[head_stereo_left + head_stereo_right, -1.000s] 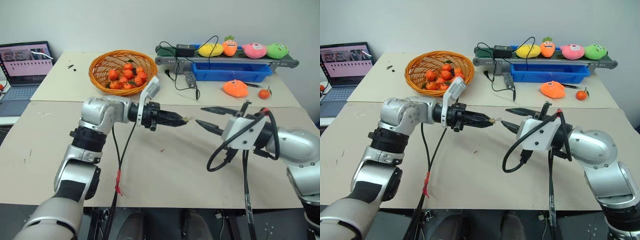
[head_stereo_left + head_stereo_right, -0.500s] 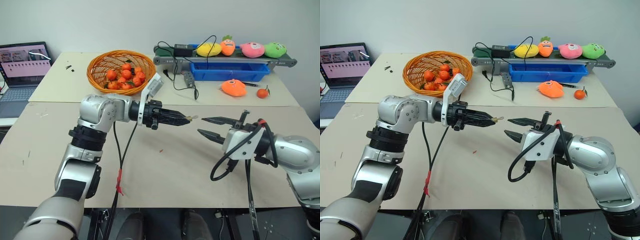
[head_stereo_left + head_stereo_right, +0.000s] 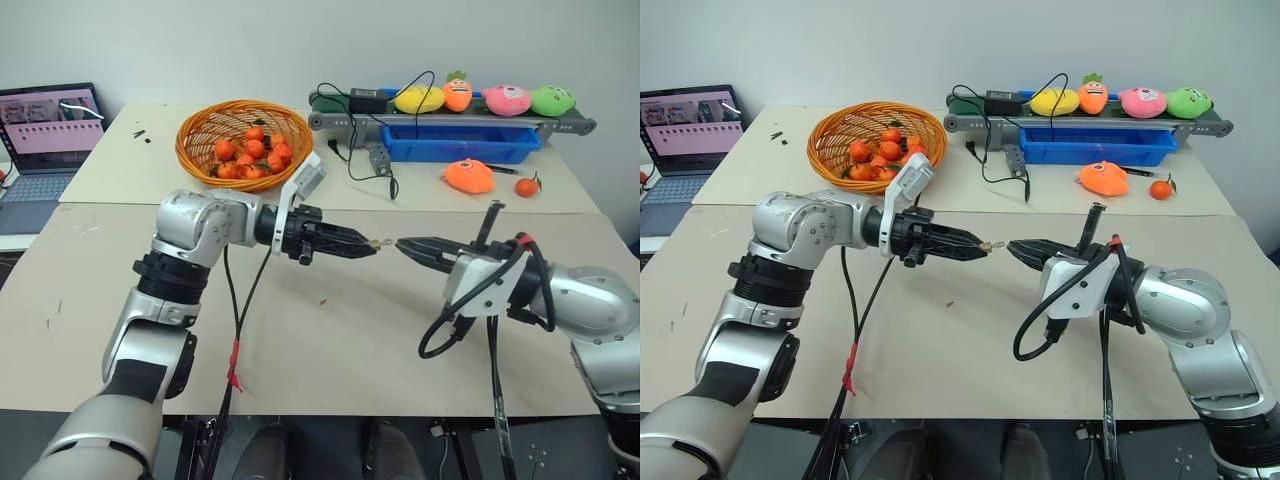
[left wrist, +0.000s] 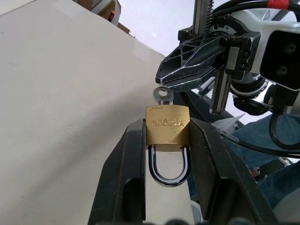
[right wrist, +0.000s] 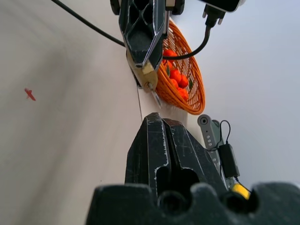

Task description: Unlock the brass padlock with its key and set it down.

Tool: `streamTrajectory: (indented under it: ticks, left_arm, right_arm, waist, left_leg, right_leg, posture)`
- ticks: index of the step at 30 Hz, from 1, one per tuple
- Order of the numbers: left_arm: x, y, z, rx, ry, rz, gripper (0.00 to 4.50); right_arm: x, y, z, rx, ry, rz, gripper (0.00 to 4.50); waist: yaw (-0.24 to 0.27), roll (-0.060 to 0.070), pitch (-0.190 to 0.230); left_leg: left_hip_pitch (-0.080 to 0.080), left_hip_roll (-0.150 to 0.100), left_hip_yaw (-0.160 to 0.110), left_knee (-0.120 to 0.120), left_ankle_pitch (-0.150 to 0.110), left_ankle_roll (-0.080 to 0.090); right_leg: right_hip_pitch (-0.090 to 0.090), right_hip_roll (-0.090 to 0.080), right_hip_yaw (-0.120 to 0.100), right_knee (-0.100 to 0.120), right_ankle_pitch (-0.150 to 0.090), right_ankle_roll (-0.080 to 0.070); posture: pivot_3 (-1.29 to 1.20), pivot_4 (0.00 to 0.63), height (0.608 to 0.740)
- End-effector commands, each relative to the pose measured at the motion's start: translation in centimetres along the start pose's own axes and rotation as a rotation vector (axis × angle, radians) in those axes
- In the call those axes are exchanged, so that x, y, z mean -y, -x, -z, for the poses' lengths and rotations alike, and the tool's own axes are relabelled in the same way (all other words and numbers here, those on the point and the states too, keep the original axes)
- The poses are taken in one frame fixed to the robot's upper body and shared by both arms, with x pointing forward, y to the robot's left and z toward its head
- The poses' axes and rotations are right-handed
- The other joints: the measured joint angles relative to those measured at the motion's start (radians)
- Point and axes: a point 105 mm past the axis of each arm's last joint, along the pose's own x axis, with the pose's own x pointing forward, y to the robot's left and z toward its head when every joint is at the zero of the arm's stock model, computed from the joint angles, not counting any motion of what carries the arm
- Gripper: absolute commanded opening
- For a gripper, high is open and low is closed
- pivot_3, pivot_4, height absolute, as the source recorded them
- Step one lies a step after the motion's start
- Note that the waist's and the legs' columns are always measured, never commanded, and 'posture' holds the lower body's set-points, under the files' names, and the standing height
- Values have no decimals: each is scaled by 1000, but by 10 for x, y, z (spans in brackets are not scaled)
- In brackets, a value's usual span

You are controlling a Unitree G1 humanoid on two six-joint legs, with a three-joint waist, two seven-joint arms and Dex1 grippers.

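My left gripper (image 3: 366, 243) is shut on the brass padlock (image 4: 167, 130), held above the table and pointing toward my right arm. Its two fingers (image 4: 131, 154) clamp the brass body from both sides, and the silver shackle points back toward the wrist. The key (image 4: 162, 94) sticks out of the padlock's far end. My right gripper (image 3: 404, 243) is shut with nothing between its fingers. Its tips (image 4: 164, 77) face the key's head from a small gap away. The right wrist view shows the padlock (image 5: 146, 75) and key just beyond the closed fingertips (image 5: 157, 123).
An orange basket (image 3: 197, 150) of tangerines stands behind the left arm, and a laptop (image 3: 45, 135) sits far left. At the back right are a conveyor (image 3: 450, 120) with plush toys, a blue tray (image 3: 460, 147), an orange plush (image 3: 470, 177) and a tangerine (image 3: 527, 187). A red speck (image 3: 322, 300) lies on the table.
My right gripper's fingers have closed from open to shut, in front of the key. The left gripper has kept its hold on the padlock in the same spot.
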Motion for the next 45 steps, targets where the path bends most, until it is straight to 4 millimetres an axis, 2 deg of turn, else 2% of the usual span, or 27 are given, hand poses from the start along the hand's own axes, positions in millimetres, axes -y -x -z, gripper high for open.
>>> streamTrajectory:
  ticks: [1, 4, 8, 38, 41, 45]
  left_arm:
    - [9, -3, -10, 4, -46, 39, 809]
    - [9, -3, -10, 0, -45, 41, 809]
    - [8, -2, -11, -2, -42, 41, 809]
    - [9, -2, -10, -19, -49, 42, 809]
    - [8, -2, -10, -17, -51, 39, 809]
    - [8, -2, -11, -15, -51, 36, 809]
  right_arm:
    - [8, 0, -11, 33, 36, 41, 112]
    - [10, 0, -12, 33, 53, 47, 773]
    - [8, 0, -11, 27, 83, 34, 2159]
    - [5, -6, -16, 63, 94, 16, 2159]
    - [5, -6, -16, 67, 91, 14, 1535]
    - [5, -6, -16, 72, 88, 19, 124]
  waist:
    - [0, 0, 0]
    - [0, 0, 0]
    - [0, 0, 0]
    - [0, 0, 0]
    - [0, 0, 0]
    - [0, 0, 0]
  left_leg:
    - [0, 0, 0, 0, 0, 0]
    - [0, 0, 0, 0, 0, 0]
    - [0, 0, 0, 0, 0, 0]
    - [0, 0, 0, 0, 0, 0]
    - [0, 0, 0, 0, 0, 0]
    - [0, 0, 0, 0, 0, 0]
  right_leg:
    - [0, 0, 0, 0, 0, 0]
    - [0, 0, 0, 0, 0, 0]
    - [0, 0, 0, 0, 0, 0]
    - [0, 0, 0, 0, 0, 0]
    - [0, 0, 0, 0, 0, 0]
    - [0, 0, 0, 0, 0, 0]
  posture:
    - [0, 150, 740]
    - [0, 150, 740]
    - [0, 150, 740]
    - [0, 150, 740]
    - [0, 150, 740]
    - [0, 150, 740]
